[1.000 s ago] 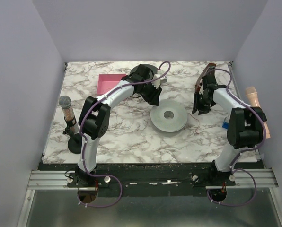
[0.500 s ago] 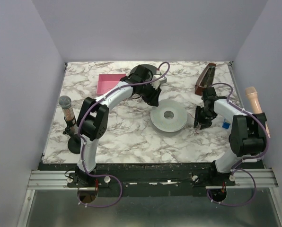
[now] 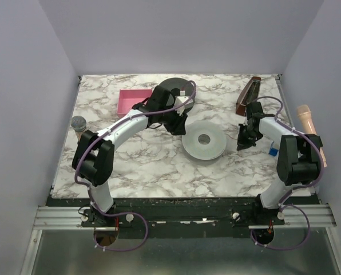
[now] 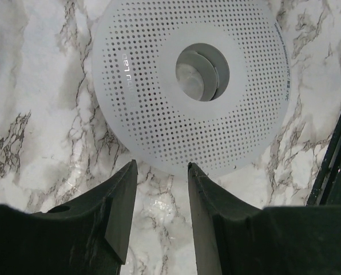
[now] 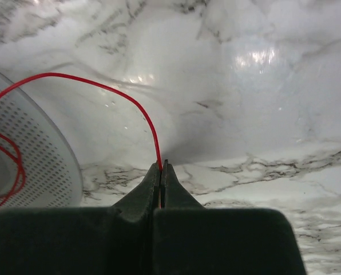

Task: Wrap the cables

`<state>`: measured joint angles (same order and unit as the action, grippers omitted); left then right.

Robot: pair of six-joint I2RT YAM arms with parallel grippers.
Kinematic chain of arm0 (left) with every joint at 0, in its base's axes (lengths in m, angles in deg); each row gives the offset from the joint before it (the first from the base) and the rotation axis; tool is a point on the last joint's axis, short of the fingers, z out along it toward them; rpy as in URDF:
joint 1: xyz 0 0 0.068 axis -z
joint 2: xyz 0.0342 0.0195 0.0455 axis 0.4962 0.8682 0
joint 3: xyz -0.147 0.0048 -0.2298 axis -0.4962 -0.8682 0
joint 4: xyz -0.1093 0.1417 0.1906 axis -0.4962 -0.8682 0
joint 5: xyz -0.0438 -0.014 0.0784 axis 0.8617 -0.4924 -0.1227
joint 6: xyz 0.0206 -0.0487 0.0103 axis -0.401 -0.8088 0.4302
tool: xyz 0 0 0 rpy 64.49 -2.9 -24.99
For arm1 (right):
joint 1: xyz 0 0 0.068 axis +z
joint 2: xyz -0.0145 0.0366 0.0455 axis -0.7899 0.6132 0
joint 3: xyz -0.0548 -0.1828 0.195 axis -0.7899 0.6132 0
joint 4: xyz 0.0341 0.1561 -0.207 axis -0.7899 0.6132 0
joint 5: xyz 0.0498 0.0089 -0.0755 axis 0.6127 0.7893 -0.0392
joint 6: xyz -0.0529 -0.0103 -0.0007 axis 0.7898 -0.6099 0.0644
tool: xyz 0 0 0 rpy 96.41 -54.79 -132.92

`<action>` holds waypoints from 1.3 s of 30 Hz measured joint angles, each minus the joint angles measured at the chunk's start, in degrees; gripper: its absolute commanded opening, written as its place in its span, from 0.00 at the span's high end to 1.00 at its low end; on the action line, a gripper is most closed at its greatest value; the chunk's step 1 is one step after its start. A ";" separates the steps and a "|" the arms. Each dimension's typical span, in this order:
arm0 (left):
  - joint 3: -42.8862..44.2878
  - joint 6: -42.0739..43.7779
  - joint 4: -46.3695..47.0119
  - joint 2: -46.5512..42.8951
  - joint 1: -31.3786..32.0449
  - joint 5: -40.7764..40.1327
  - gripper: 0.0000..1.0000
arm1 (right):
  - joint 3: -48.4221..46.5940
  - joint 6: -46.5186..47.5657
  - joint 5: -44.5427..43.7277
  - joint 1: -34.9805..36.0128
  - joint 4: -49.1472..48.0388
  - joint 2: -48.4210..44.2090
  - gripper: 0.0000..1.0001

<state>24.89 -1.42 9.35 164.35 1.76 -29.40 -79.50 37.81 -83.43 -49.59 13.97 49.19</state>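
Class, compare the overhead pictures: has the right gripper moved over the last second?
Yes. The right gripper has come toward the near edge, off the brown wedge, and is shut on the red wire.

There is open marble table [image 3: 142, 166] from 6 to 8 o'clock of the grey spool [image 3: 203, 140], room enough for a hand. At 11 o'clock the left gripper [image 4: 161, 172] hangs just beside its rim, with the black reel [image 3: 171, 87] and pink tray [image 3: 129, 101] beyond. At 3 o'clock the right gripper [image 5: 161, 167] and a red wire [image 5: 131, 102] cross the gap. A brown case [image 3: 248, 95] stands at 1 o'clock.
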 measured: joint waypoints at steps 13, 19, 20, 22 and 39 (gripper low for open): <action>-8.87 -1.29 4.39 -4.33 -0.42 -0.26 0.52 | -16.02 2.49 5.73 1.09 -0.55 0.79 0.99; -9.11 -1.29 5.42 -4.33 -0.70 -0.72 0.52 | -29.97 3.34 7.32 7.45 3.48 8.00 0.99; -9.16 -1.29 5.53 -4.33 -0.70 -0.79 0.52 | -32.24 3.41 7.63 8.81 4.44 9.53 0.99; -9.18 -1.29 5.57 -4.33 -0.70 -0.87 0.52 | -36.41 3.41 8.50 11.13 6.62 12.31 0.99; -9.79 -1.51 7.63 -4.33 -5.44 -2.27 0.53 | -37.05 0.28 19.19 25.29 12.41 12.85 0.99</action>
<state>15.10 -2.93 16.98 160.03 -3.68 -31.67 -116.55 38.10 -64.24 -24.30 26.38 62.04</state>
